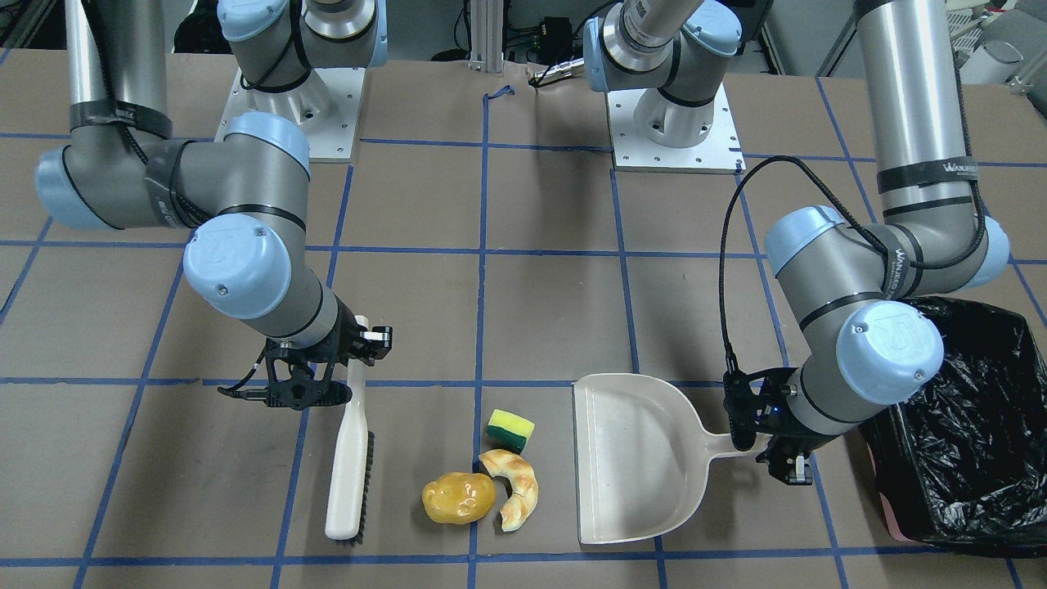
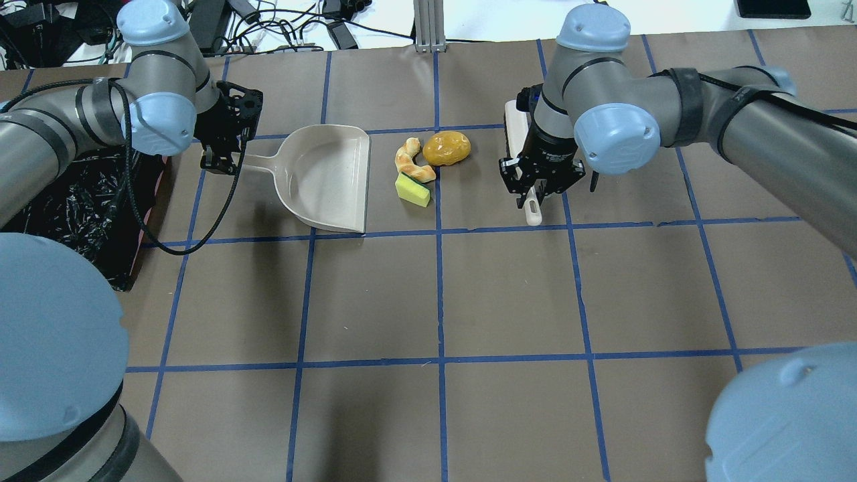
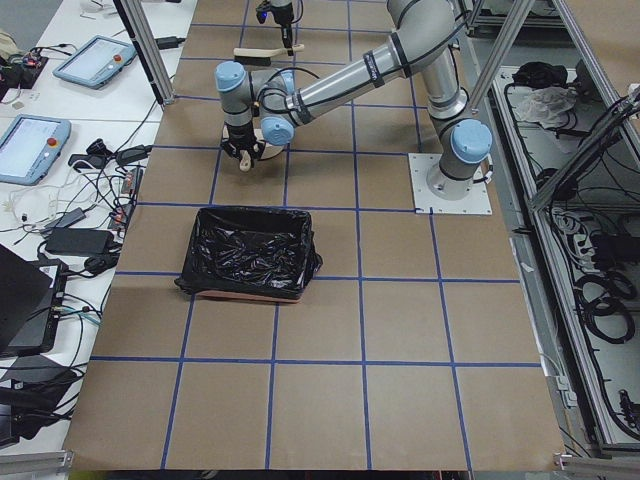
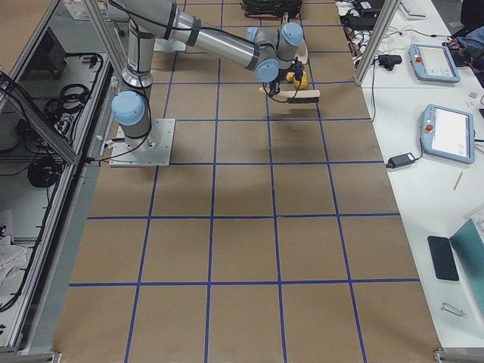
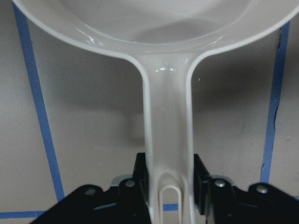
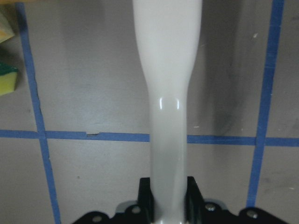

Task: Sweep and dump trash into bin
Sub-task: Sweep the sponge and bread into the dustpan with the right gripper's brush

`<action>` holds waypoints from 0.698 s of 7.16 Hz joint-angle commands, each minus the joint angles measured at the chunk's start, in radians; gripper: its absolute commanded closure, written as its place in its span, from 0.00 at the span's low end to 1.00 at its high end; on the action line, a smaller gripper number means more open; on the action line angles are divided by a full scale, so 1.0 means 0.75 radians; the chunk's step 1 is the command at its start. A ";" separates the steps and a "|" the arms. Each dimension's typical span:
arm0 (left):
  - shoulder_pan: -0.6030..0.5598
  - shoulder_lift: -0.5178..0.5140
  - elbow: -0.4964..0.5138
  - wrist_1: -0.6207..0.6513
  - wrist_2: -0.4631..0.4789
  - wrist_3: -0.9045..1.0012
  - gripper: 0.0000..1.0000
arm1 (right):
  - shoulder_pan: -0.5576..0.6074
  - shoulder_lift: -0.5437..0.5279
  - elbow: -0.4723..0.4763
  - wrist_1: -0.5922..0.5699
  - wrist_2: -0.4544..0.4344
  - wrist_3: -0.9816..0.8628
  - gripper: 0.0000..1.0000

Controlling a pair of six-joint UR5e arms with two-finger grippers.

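On the brown table (image 1: 540, 311) gridded with blue tape (image 1: 483, 327), I see the glossy yellow potato (image 1: 458, 496) beside the curved tan bread (image 1: 511, 487), with the yellow-green sponge (image 1: 510, 429) just behind, all between brush (image 1: 350, 458) and dustpan (image 1: 634, 458). My right claw (image 2: 533, 194) grips the brush handle, my left claw (image 2: 221, 161) the dustpan handle. The black-lined bin (image 1: 973, 425) sits beside my left arm.

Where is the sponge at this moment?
Overhead view: the sponge lies about mid-width, just right of the dustpan mouth, beside the croissant on its robot-near side.
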 commanded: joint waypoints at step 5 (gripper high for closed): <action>-0.037 -0.027 0.030 0.000 0.009 -0.041 1.00 | 0.172 0.110 -0.084 0.036 0.057 0.216 1.00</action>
